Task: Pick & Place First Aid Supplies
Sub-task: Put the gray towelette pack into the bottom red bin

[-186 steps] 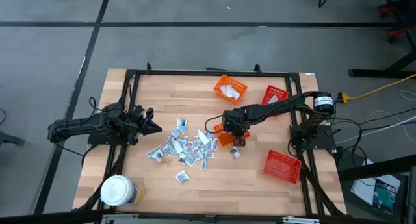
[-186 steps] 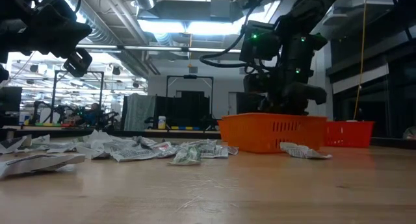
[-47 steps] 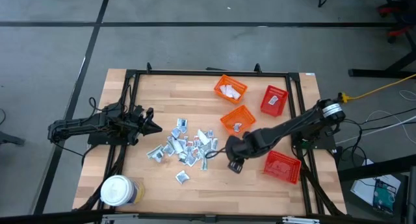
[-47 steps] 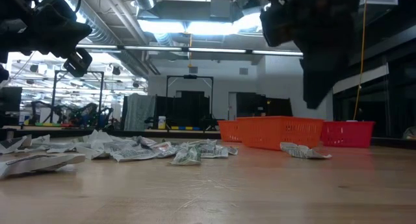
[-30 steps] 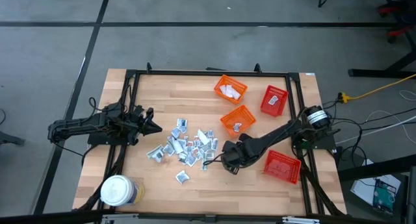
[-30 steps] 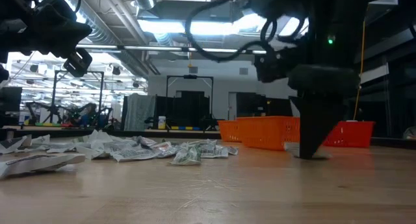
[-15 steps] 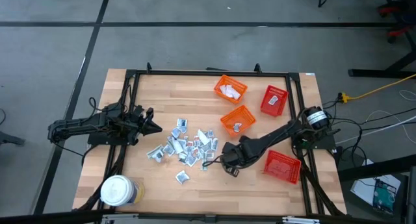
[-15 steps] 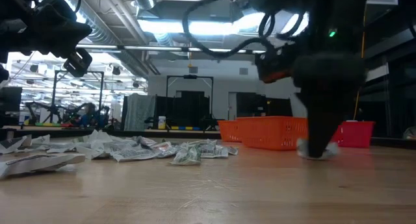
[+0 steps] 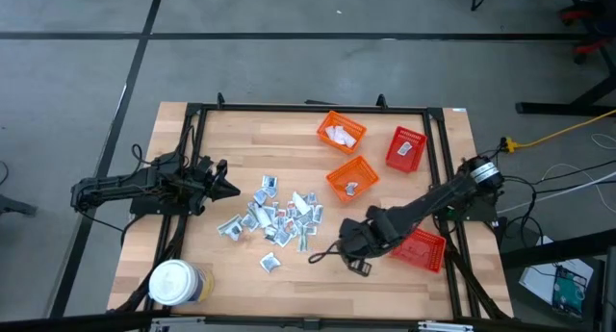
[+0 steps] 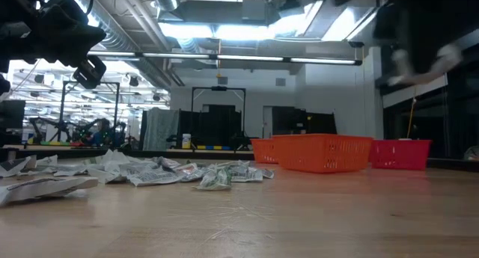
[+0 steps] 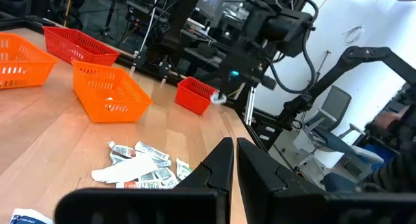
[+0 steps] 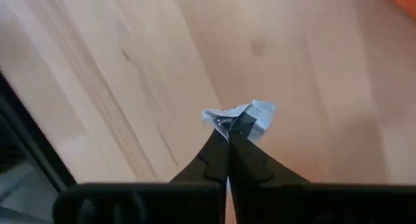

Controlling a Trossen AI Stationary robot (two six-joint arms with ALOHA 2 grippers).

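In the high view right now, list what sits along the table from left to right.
Left gripper → pile of sachets → orange basket → right gripper, shut on a sachet → upper red basket.

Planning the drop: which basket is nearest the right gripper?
The red basket at the table's right front edge, just beside the right gripper; the other three sit farther back.
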